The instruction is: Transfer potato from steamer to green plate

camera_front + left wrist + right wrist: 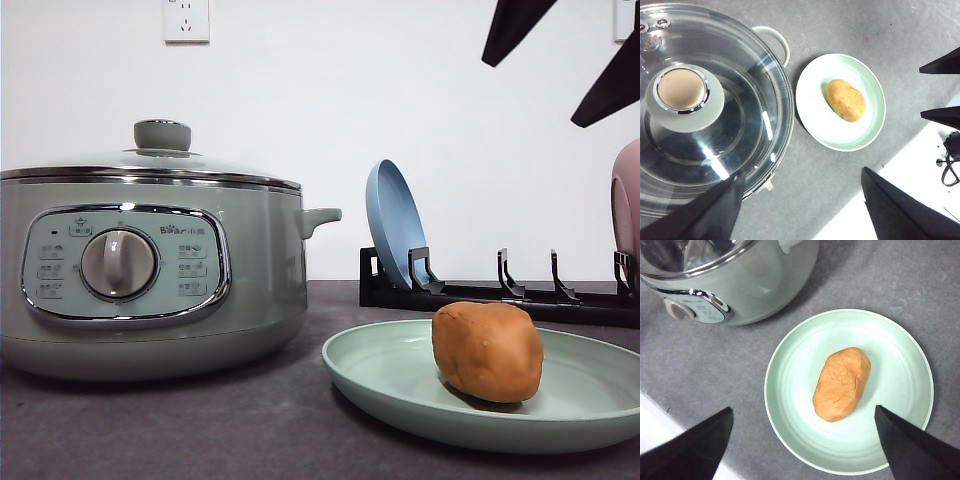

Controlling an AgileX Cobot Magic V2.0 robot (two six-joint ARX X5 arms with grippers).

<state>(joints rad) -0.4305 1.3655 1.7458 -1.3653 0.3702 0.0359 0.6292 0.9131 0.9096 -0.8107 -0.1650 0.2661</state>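
Right wrist view caught potato (842,384) lying mid green plate (790,405), beside lidded steamer (755,290); right gripper (802,440) above, jaws wide apart, released. Left gripper (800,200) likewise apart.

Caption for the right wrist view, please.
Potato lies on the green plate beside the steamer, open right gripper above.

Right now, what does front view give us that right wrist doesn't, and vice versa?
Front only: the steamer's glass lid with its knob, closed; a blue plate standing in a black rack; a wall socket.
Right wrist only: the whole rim of the green plate from above, and the right end effector open, above the plate and holding nothing.
Both: the potato lying on the green plate, beside the steamer and its dial panel.
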